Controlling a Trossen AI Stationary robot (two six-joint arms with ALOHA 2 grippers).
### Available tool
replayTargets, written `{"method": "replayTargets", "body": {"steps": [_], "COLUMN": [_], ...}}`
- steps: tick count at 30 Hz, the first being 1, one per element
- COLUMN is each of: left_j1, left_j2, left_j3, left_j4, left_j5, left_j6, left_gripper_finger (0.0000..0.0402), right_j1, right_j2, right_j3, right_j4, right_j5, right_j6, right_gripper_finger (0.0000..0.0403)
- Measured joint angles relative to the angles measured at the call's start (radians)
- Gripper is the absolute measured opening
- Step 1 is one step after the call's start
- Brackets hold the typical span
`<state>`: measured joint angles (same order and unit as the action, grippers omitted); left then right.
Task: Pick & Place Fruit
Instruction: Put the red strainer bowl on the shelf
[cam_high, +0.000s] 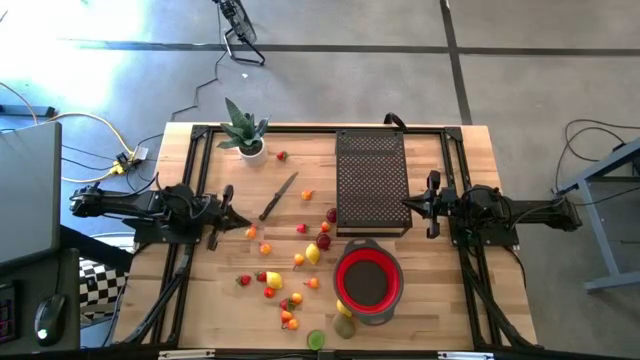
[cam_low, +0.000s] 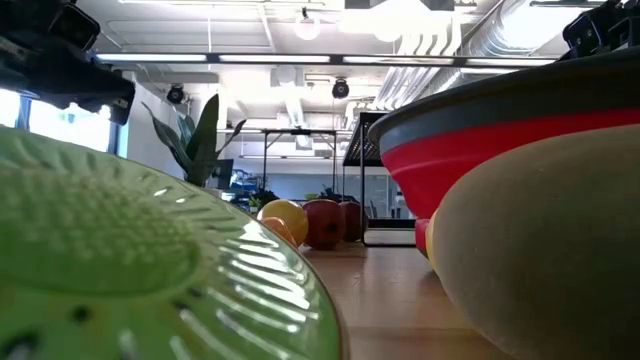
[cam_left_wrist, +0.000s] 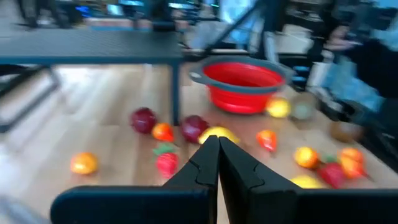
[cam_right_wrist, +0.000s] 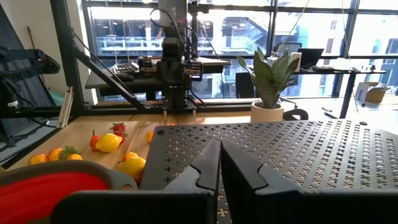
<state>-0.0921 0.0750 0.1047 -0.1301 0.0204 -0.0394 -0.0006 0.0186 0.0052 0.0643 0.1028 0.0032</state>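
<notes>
Currently the small toy fruits (cam_high: 298, 259) lie scattered on the wooden table (cam_high: 470, 150), just ahead of the left gripper (cam_high: 236, 221), which is clenched and holds nothing. Beyond them sits the red collapsible bowl (cam_high: 368, 282). The right gripper (cam_high: 413, 205), also clenched and holding nothing, hovers at the black perforated tray (cam_high: 372, 180), which stands between it and the fruits. A black-handled knife (cam_high: 277, 196) and potted plant (cam_high: 243, 130) lie nearby.

In the low view a green fruit (cam_low: 130, 270) and the red bowl (cam_low: 520, 140) loom blurred, cut off.
</notes>
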Motion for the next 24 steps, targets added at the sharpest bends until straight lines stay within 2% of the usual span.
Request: {"method": "replayTargets", "body": {"steps": [5,17,24], "left_j1": [0.000,0.000,0.000], "left_j2": [0.000,0.000,0.033], "left_j3": [0.000,0.000,0.000], "left_j4": [0.054,0.077,0.075], "left_j5": [-0.076,-0.114,-0.256], "left_j6": [-0.018,0.023,0.010], "left_gripper_finger": [0.0006,0.0006,0.0006], "right_j1": [0.000,0.000,0.000], "right_j2": [0.000,0.000,0.000], "right_j3": [0.000,0.000,0.000], "right_j4": [0.000,0.024,0.028], "right_j5": [-0.003,-0.002,0.007], "right_j6": [0.000,0.000,0.057], "right_gripper_finger": [0.0008,0.0008,0.0008]}}
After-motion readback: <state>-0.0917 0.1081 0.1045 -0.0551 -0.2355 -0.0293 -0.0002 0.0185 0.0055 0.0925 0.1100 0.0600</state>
